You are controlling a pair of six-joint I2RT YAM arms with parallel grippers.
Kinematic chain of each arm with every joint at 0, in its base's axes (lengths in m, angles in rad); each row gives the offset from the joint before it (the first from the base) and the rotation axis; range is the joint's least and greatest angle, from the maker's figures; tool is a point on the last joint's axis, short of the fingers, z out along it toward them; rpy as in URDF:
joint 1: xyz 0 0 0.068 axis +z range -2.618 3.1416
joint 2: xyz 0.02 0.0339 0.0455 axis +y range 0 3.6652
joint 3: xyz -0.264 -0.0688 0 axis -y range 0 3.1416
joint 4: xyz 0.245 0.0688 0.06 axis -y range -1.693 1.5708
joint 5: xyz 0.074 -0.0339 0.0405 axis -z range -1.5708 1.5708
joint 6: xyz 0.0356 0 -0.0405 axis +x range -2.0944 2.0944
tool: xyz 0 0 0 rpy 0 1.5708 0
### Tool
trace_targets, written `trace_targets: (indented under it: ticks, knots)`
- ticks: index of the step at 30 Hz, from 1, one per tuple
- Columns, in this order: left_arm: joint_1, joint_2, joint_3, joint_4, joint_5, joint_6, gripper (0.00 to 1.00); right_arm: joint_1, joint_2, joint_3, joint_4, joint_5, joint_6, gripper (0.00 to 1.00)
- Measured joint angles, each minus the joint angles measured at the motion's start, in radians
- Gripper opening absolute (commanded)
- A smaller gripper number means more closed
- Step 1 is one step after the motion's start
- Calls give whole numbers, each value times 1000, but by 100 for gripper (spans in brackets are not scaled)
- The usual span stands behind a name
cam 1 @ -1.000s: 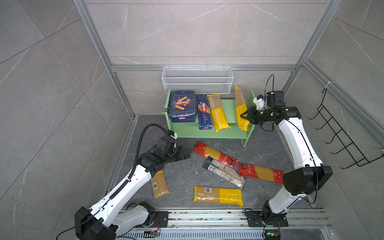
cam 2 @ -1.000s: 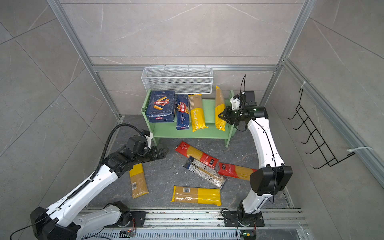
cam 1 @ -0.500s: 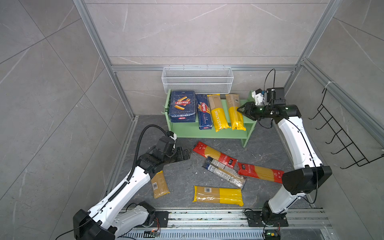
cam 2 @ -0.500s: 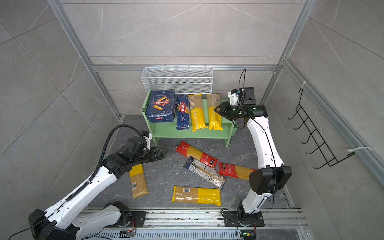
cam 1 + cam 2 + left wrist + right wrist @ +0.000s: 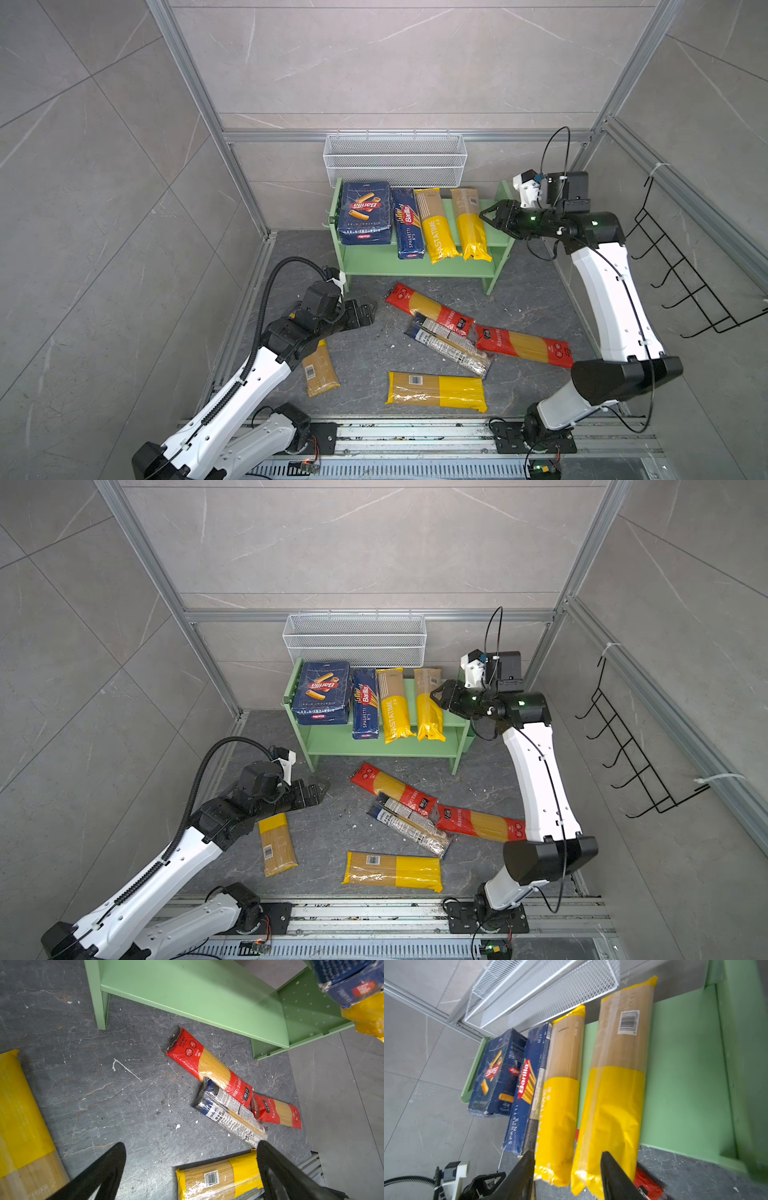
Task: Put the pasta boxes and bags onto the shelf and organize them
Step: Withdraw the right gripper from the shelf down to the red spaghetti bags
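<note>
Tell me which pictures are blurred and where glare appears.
Right wrist view: smeared, worst on the side panel of the pale green shelf; sheen on the yellow-and-clear plastic spaghetti packet. Left wrist view: floor sharp, dark blue cardboard box soft. Both top views: sharp, evenly lit.

Top tier of shelf (image 5: 419,266): wide Barilla box (image 5: 365,212), narrow Barilla box (image 5: 408,224), two yellow bags (image 5: 435,226) (image 5: 468,224), side by side.
Floor (image 5: 365,357): two red-ended bags (image 5: 428,309) (image 5: 521,345), printed bag (image 5: 449,345), two yellow-and-clear bags (image 5: 319,368) (image 5: 436,390).
</note>
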Motion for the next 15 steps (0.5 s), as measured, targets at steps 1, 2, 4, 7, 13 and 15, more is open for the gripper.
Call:
trace_targets:
  ticks: [1,2,4,7,13,15]
  knots:
    - [0,-16,-11,-6,0,-5,100,15,-37,-14,-4,4,-4,56]
    - [0,-34,-24,-13,0,-10,100,33,-78,-34,-8,7,-11,57]
    - [0,-73,-51,-31,-6,-22,100,72,-159,-74,-26,10,-28,58]
    - [0,-135,-90,-66,-29,-42,100,135,-263,-137,-57,13,-56,61]
    - [0,-234,-141,-140,-57,-81,100,209,-428,-392,-71,27,-79,71]
    - [0,-263,-165,-159,-64,-100,100,220,-478,-513,-69,28,-74,73]
